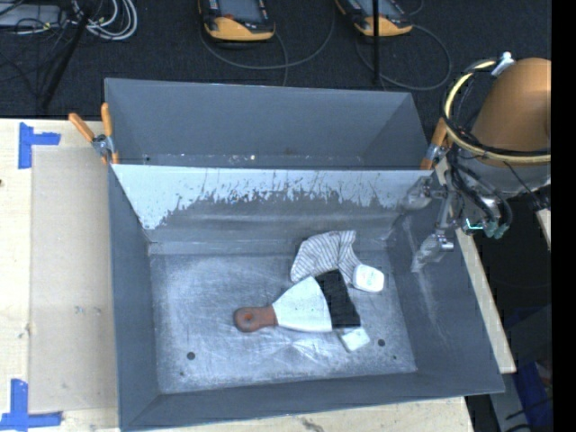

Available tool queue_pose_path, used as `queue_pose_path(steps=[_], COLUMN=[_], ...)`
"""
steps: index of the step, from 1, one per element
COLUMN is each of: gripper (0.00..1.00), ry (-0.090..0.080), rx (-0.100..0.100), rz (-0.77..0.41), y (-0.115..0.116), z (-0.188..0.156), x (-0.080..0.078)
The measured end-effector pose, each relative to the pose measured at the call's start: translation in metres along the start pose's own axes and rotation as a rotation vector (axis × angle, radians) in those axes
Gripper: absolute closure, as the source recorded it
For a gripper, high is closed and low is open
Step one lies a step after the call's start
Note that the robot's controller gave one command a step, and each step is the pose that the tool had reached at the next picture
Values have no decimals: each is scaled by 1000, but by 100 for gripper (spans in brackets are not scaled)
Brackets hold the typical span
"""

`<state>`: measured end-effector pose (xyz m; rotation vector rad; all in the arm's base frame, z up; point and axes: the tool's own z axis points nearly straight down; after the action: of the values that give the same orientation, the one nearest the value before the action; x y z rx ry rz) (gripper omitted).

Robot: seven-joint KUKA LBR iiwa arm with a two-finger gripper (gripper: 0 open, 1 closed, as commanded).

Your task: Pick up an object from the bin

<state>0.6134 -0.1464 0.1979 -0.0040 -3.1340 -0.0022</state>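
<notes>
By bin (270, 124) rt wall, pincer (434, 241), open/shut can't tell, w/ cloth-and-scraper heap (306, 309) well apart, mid-floor.

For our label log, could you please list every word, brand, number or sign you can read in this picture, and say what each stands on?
No text can be read anywhere.
Grey metal bin: no markings seen.
White flat scraper with a brown handle, black rectangular block, grey-and-white striped cloth, small white rounded piece: no print visible.
Orange-and-black devices beyond the bin: anything on them is too small to read.
</notes>
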Motion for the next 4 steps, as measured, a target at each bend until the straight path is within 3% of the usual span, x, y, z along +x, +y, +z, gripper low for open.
queue_pose_path(steps=[1,2,3,4], gripper=[0,0,0,0], ry=[-8,-14,-2,-7], rx=[1,1,-1,-1], rz=[-3,224,415,453], y=[1,18,48,36], z=[-5,45,57,49], x=[-2,9,17,23])
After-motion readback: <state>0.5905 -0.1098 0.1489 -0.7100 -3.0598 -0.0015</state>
